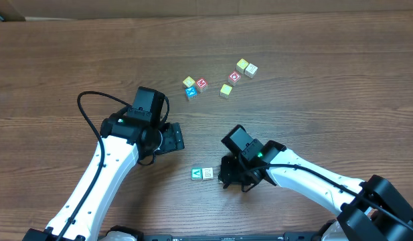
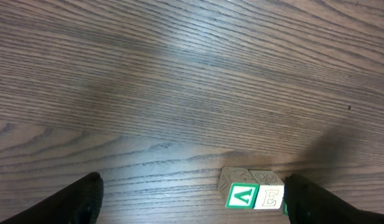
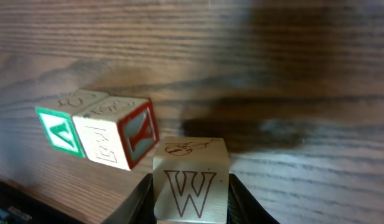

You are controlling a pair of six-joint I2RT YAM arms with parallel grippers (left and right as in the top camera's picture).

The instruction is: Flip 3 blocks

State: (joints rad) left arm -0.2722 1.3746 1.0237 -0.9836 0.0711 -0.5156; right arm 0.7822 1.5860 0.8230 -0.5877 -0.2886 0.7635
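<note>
Pinched by the right gripper (image 1: 236,175), between its dark fingers (image 3: 139,202), the W block (image 3: 192,186) is seen closest; a brown-outlined W is printed on its pale face and a small drawing on its top. Just beside it, the V block (image 3: 58,129) and the E block (image 3: 107,140) are set touching side by side on the table (image 1: 313,80). A green V on white is read on one; an E on a pale face and a red-framed Y on a side are read on the other. The left gripper (image 2: 192,208) is held spread wide near the pair, with nothing between its jaws. The surface is brown wood grain, shadowed under the arms. Further cubes (image 1: 225,90) are scattered well apart on the far side; an M is read on a red cube (image 1: 201,84).
</note>
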